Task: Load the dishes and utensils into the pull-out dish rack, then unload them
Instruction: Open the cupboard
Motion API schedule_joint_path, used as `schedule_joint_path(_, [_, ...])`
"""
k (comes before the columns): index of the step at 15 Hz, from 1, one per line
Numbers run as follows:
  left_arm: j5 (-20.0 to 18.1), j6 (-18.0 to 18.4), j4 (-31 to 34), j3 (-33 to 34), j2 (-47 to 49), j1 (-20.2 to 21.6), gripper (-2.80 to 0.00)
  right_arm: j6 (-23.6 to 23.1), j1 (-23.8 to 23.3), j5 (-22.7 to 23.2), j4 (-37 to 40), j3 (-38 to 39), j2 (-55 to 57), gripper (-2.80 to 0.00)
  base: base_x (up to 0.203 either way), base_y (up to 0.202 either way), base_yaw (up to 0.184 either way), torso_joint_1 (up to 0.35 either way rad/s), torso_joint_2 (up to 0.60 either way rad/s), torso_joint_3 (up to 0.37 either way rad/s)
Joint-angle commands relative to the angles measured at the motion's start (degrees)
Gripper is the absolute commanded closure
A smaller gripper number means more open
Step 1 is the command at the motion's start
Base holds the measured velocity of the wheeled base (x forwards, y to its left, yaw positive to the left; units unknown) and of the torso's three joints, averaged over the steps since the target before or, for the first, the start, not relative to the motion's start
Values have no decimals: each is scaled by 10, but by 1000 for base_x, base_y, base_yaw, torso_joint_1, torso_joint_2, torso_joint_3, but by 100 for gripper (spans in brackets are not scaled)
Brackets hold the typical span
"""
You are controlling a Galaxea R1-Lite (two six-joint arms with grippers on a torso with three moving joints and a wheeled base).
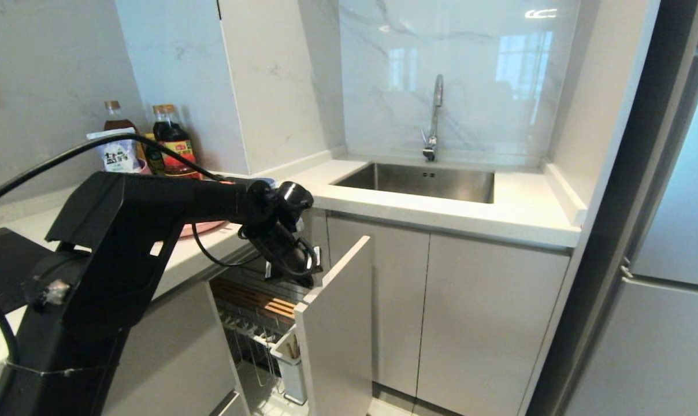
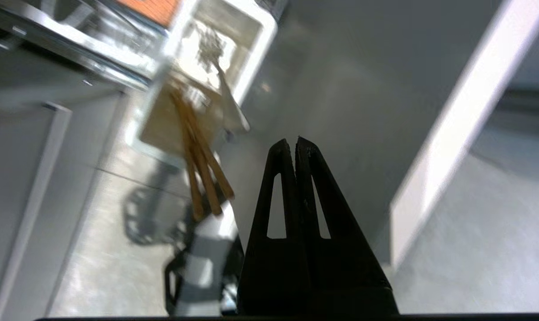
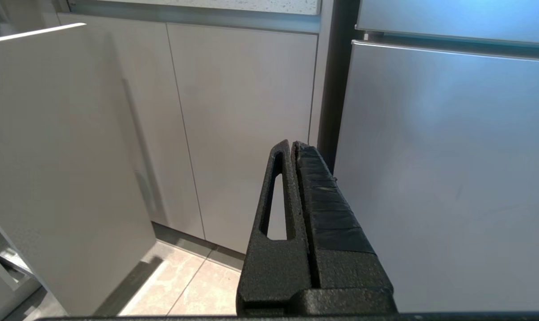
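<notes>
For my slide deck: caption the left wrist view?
Shut, empty left hand above wooden chopsticks in the rack's white cutlery cup.

Our left arm [image 1: 123,231] is a chunky matte-black casing with angular panels, a rounded black wrist joint and a glossy black cable [image 1: 54,159] arching over it (a thinner loop dangles below). Our left gripper [image 2: 295,145] has tapering black fingers with slotted cut-outs; our right gripper [image 3: 292,149] carries ribbed black padding.

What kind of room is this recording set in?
A home kitchen, most likely: a steel sink with a tap set in a white counter, sauce bottles, and a pull-out dish rack in the base cabinets.
</notes>
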Motion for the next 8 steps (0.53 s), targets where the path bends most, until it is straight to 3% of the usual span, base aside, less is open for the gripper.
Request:
schedule_joint_path(1, [-17, -8, 7, 0, -12, -9, 0, 0, 0, 0, 0, 0, 0, 0, 0, 0, 0, 0, 0, 0])
schedule_joint_path(4, [-61, -20, 12, 4, -19, -21, 0, 0, 0, 0, 0, 0, 0, 0, 0, 0, 0, 0, 0, 0])
schedule_joint_path(8, [-91, -37, 39, 5, -15, -53, 0, 0, 0, -1, 0, 0, 0, 0, 0, 0, 0, 0, 0, 0])
